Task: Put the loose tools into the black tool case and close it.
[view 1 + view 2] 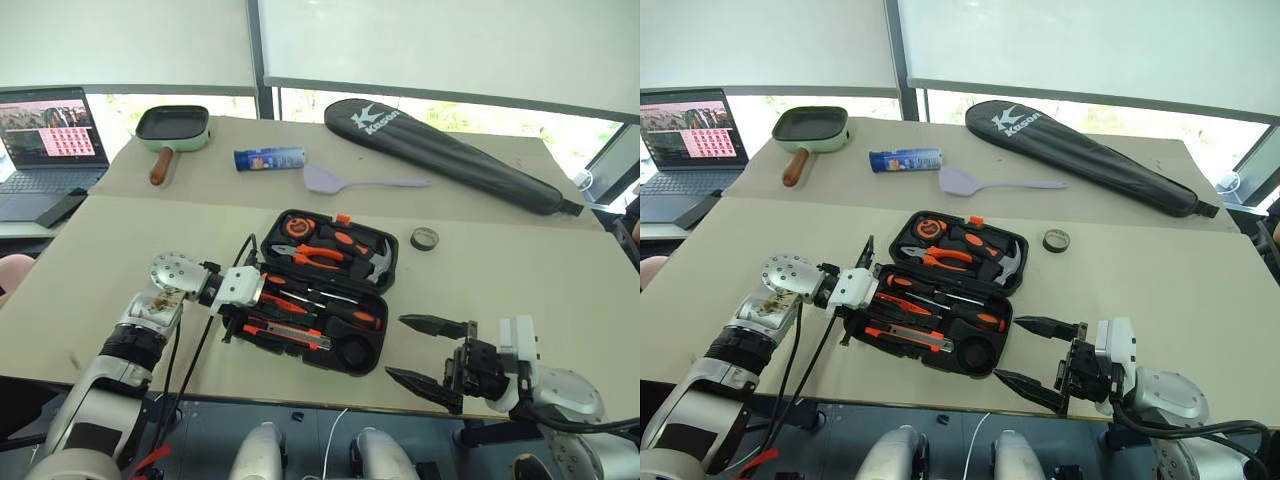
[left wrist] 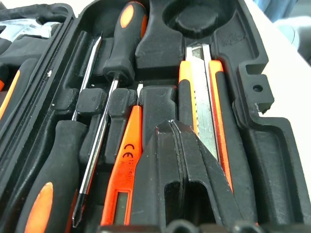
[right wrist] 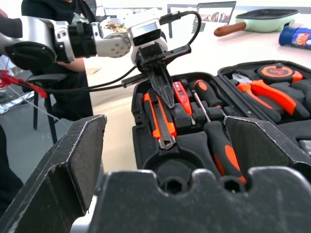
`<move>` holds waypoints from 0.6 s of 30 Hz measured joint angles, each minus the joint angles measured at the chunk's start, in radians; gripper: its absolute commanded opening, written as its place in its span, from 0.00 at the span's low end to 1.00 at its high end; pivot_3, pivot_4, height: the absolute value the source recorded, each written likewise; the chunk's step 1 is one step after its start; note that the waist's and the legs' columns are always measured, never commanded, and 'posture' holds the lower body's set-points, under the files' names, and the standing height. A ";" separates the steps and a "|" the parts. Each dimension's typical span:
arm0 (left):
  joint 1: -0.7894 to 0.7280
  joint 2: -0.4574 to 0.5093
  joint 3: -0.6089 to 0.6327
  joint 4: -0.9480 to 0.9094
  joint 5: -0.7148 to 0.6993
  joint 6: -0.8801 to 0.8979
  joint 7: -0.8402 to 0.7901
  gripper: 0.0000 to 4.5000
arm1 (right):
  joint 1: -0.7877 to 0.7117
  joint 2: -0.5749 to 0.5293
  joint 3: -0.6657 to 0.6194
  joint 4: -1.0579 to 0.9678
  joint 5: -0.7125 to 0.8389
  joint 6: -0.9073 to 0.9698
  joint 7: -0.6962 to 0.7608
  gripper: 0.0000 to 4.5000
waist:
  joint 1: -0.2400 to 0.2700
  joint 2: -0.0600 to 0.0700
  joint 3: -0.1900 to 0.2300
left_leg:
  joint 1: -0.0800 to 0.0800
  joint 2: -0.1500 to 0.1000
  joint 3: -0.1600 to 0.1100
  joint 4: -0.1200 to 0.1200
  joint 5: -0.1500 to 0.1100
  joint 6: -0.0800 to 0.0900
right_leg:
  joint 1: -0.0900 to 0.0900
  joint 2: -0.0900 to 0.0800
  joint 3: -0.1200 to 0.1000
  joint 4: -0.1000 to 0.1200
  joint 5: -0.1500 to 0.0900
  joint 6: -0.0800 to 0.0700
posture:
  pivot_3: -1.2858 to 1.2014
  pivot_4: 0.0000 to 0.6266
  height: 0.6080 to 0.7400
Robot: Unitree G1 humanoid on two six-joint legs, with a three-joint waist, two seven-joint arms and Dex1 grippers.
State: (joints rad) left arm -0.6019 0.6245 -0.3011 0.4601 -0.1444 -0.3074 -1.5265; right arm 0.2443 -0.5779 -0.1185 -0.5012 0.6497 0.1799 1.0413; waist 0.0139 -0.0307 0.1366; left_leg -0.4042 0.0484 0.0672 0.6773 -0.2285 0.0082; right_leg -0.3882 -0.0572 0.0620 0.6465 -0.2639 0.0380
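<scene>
Case: book-sized black plastic clamshell tool case lies open on the tan table, near its front edge, both halves flat.
Near half: slim orange tester pen, black-and-orange utility knife with its blade strip showing, and two screwdrivers with orange-and-black handles sit in the moulded recesses, side by side.
Round recess: at the end of the near half, past the knife, a circular pocket; I cannot tell what is in it.
Far half: orange-handled pliers, hammer and tape measure.
Tape: small dark tape roll lies flat on the table, just beyond the case's right side, apart from it.
Left gripper: black fingers pressed together, empty, tips down over the near half between pen and knife.
Right gripper: fingers spread wide, empty, level, just to the right of the case's near corner, not touching it.
Background: green frying pan, blue can, lilac spatula, long black racket bag, laptop.
</scene>
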 measured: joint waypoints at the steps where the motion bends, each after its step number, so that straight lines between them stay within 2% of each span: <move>1: 0.007 -0.002 0.000 -0.005 0.008 -0.004 0.015 0.00 | -0.002 0.003 0.001 0.000 0.000 0.000 -0.002 1.00 | 0.000 0.003 -0.003 | 0.001 0.000 0.000 0.000 0.000 0.000 | 0.000 0.000 0.000 0.000 0.000 0.000 | 0.52 0.24 1.00; 7: 0.035 -0.004 0.013 -0.029 0.019 -0.014 0.049 0.00 | -0.005 0.010 0.003 0.000 -0.001 0.000 -0.010 1.00 | -0.001 0.008 -0.007 | 0.003 0.000 0.000 0.000 0.000 0.000 | 0.001 0.000 0.001 0.000 0.000 0.000 | 0.52 0.24 1.00; 10: 0.064 -0.007 0.046 -0.032 -0.026 -0.001 0.044 0.00 | -0.005 0.011 -0.007 0.005 -0.001 -0.004 -0.018 1.00 | -0.003 0.007 -0.007 | 0.001 0.000 0.001 0.000 0.000 0.000 | 0.000 0.000 0.001 0.000 0.000 0.000 | 0.52 0.24 1.00; 15: 0.139 -0.024 0.161 -0.115 -0.205 0.208 0.077 0.35 | 0.013 0.022 -0.118 0.043 0.002 -0.034 -0.058 1.00 | -0.005 0.001 -0.001 | -0.006 0.001 -0.001 0.000 0.000 0.000 | -0.006 0.001 0.000 0.001 0.000 0.000 | 0.52 0.24 1.00; 18: 0.178 0.027 0.291 -0.238 -0.319 0.369 0.154 0.59 | 0.057 0.038 -0.212 0.082 0.001 -0.075 -0.069 1.00 | -0.006 0.001 -0.001 | -0.005 0.001 -0.002 -0.001 0.000 0.000 | -0.006 0.001 0.000 0.001 0.000 0.000 | 0.52 0.24 1.00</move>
State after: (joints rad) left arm -0.4241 0.6512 -0.0102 0.2226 -0.4634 0.0614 -1.3725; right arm 0.3015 -0.5403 -0.3302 -0.4196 0.6511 0.1052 0.9722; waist 0.0078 -0.0296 0.1356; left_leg -0.4092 0.0496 0.0654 0.6759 -0.2287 0.0084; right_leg -0.3944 -0.0566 0.0623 0.6470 -0.2641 0.0380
